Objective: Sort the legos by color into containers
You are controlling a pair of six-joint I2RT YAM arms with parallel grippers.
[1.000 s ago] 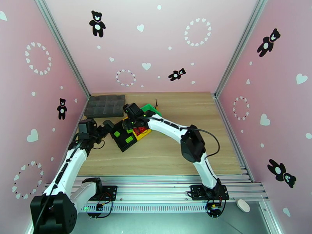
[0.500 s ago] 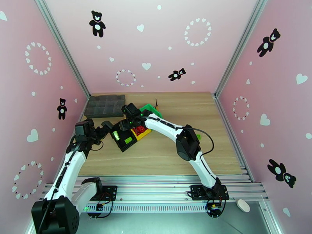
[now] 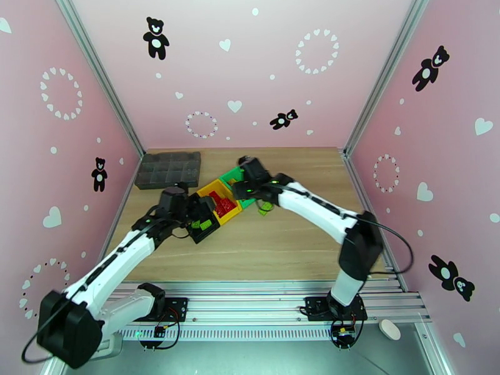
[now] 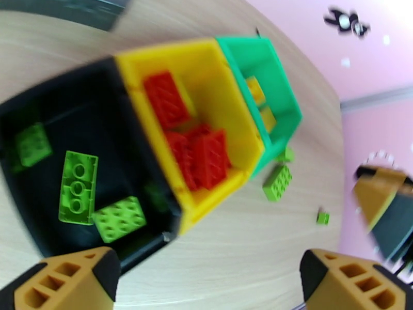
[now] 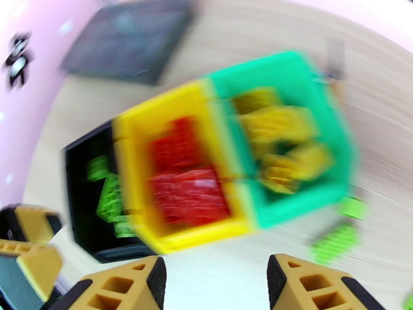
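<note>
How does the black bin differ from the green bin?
The black bin holds green bricks, while the green bin holds yellow bricks. The black bin sits at the end of the row nearer the left arm, the green bin at the far end. Beside the green bin, loose bricks lie on the table. Both are open-topped and joined to the yellow bin between them.

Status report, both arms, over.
Left gripper, right gripper open, empty. Green legos in black bin, reds in yellow bin, yellows in green bin. Loose green legos on table beside green bin.
</note>
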